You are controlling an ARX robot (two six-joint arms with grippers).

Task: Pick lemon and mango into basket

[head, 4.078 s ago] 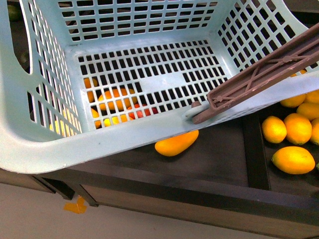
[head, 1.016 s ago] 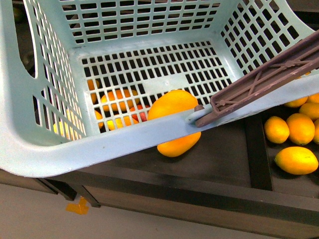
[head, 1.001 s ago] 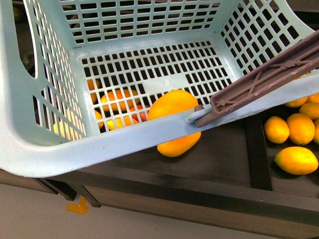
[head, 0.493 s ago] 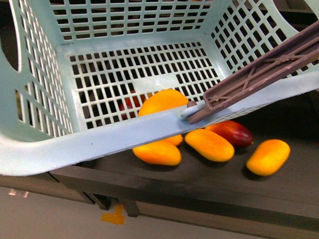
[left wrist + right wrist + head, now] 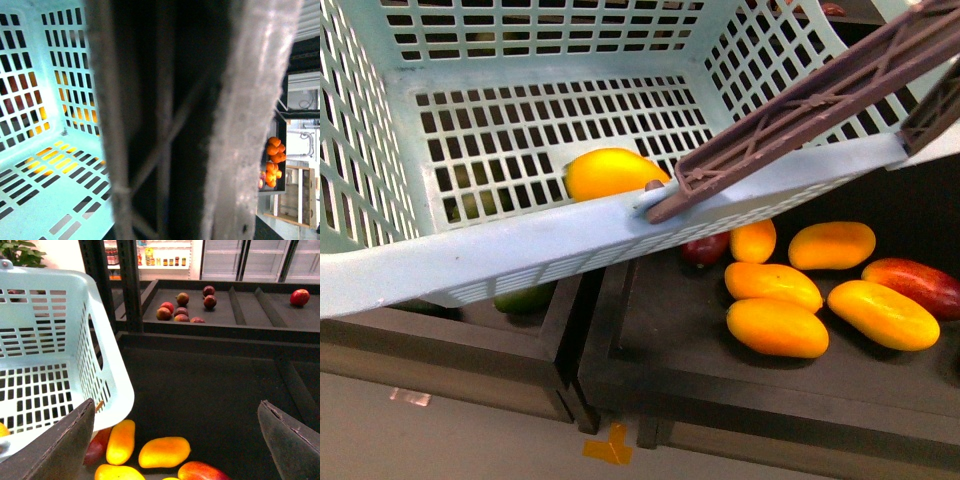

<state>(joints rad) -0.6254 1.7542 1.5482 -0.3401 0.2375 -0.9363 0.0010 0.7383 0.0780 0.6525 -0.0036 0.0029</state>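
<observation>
The light blue-green basket [image 5: 520,250] hangs tilted across the upper front view. My left gripper is shut on its brown handle [image 5: 800,100], which fills the left wrist view as a blurred bar [image 5: 250,125] and hides the fingers. A plump yellow fruit, the lemon by its look [image 5: 608,172], lies on the basket floor against the near rim. Several yellow-orange mangoes [image 5: 777,328] rest in a dark tray beside and below the basket. My right gripper [image 5: 177,440] hangs open above them, over one mango [image 5: 164,451], with nothing between its fingers.
Dark red mangoes [image 5: 923,285] lie among the yellow ones. A green avocado [image 5: 525,298] sits under the basket, past the tray divider [image 5: 595,320]. A farther shelf holds dark red fruit [image 5: 182,305]. Orange tape [image 5: 610,448] marks the floor.
The basket was empty four seconds ago and now holds the yellow fruit. The view has swung from the lemon tray to the mango tray, and the mangoes now appear farther right in it.
</observation>
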